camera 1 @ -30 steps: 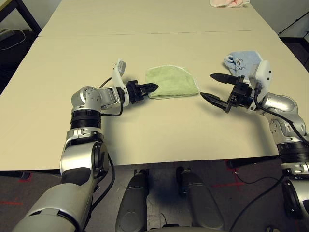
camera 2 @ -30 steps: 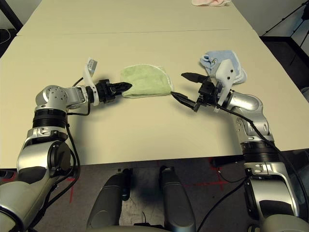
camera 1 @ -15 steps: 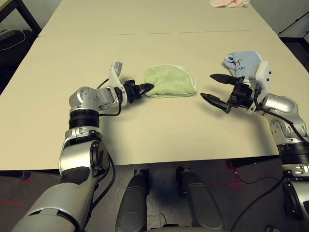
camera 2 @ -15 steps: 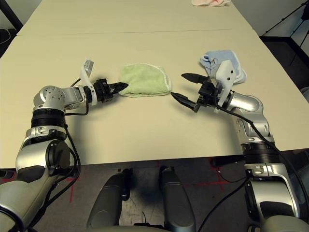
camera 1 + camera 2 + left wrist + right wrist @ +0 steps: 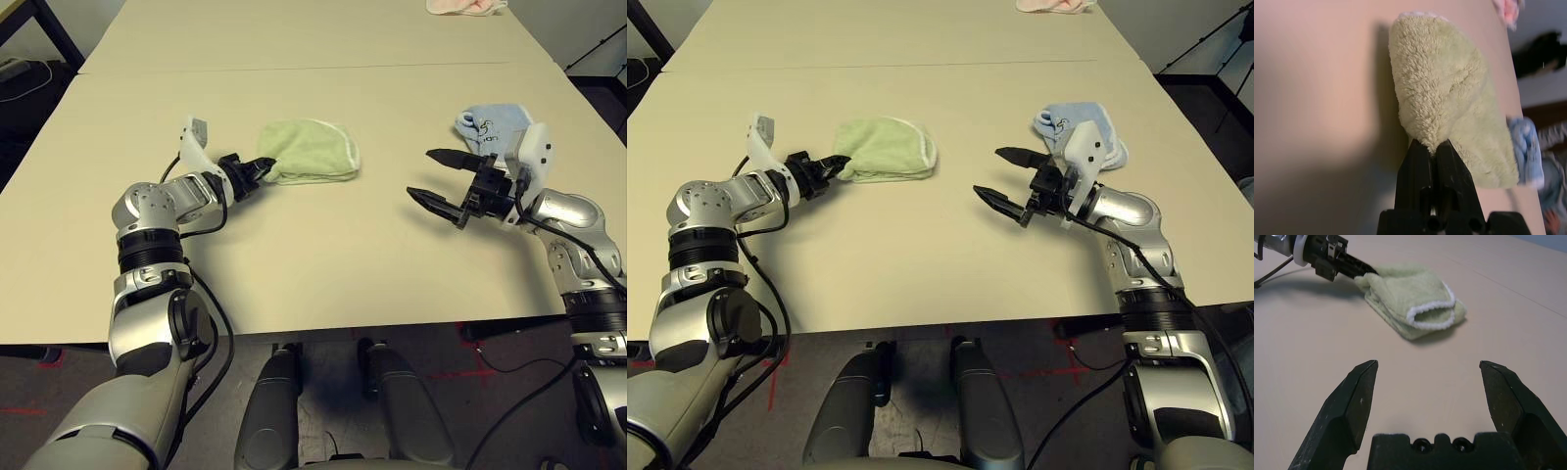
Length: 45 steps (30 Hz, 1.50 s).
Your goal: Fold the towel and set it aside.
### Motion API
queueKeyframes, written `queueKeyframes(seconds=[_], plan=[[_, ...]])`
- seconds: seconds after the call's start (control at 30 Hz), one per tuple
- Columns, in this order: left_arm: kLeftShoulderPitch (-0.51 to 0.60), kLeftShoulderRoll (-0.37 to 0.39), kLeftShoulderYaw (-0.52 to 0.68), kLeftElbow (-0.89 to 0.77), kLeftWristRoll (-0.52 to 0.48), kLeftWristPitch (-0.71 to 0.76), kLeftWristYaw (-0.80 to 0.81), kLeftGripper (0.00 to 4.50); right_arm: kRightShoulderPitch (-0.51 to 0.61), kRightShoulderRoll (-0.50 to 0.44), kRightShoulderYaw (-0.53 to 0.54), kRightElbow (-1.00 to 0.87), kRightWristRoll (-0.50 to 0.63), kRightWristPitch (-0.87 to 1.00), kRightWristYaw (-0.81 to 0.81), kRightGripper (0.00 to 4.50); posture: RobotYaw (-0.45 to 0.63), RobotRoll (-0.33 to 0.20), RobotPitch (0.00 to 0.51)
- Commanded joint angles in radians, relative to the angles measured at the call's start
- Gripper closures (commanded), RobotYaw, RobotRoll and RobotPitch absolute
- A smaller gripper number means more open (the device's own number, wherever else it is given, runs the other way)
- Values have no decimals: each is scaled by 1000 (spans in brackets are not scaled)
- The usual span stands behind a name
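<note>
Opposite where the left gripper [image 5: 1432, 147] pinches the towel [image 5: 1449, 93], white edging [image 5: 1432, 316] faces the right wrist view.

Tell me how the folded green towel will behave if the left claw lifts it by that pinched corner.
Likely floppy: the towel is soft terry, and the shut left claw bunches its corner into a narrow point. The folded layers, loose at the white-edged end, would probably sag and fall open. It looks light, and the fluffy pile should grip rather than slip.

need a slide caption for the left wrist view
Left pincer shut on the near corner of the folded green towel lying on the tan table.
</note>
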Motion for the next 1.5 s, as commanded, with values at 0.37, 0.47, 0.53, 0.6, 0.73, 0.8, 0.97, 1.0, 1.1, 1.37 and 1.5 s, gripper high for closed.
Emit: queueKeyframes(seconds=[0.37, 0.47, 0.53, 0.6, 0.73, 0.8, 0.97, 1.0, 1.1, 1.37, 1.5], plan=[[104, 31, 94, -165, -47, -132, 136, 4461, -38, 13, 13, 50, -10, -13, 3, 0, 115, 0, 193], [125, 38, 114, -197, -46, -167, 169, 4461, -51, 21, 21, 64, -13, -21, 7, 0, 134, 0, 195], [140, 41, 123, -216, -43, -189, 190, 4461, -56, 25, 27, 68, -13, -25, 8, 0, 138, 0, 195], [154, 43, 124, -231, -43, -208, 204, 4461, -58, 28, 28, 71, -13, -28, 11, 0, 142, 0, 196], [165, 43, 142, -247, -43, -258, 248, 4461, -63, 28, 29, 79, -14, -32, 17, 0, 144, 0, 193], [161, 36, 159, -252, -45, -297, 281, 4461, -66, 28, 29, 83, -14, -34, 18, 0, 143, 0, 193], [171, 12, 178, -262, -45, -398, 345, 4461, -68, 30, 27, 85, -17, -37, 20, 0, 142, 0, 190], [174, 7, 182, -265, -48, -413, 355, 4461, -67, 30, 27, 84, -18, -38, 20, 0, 140, 0, 189], [184, -16, 195, -277, -69, -443, 384, 4461, -67, 29, 25, 82, -20, -39, 19, 0, 133, 0, 185], [249, -79, 178, -370, -140, -402, 454, 4461, -73, 21, 20, 89, -24, -45, 23, 0, 125, 0, 179], [288, -97, 166, -413, -165, -386, 478, 4461, -76, 20, 20, 93, -26, -49, 23, 0, 126, 0, 179]])
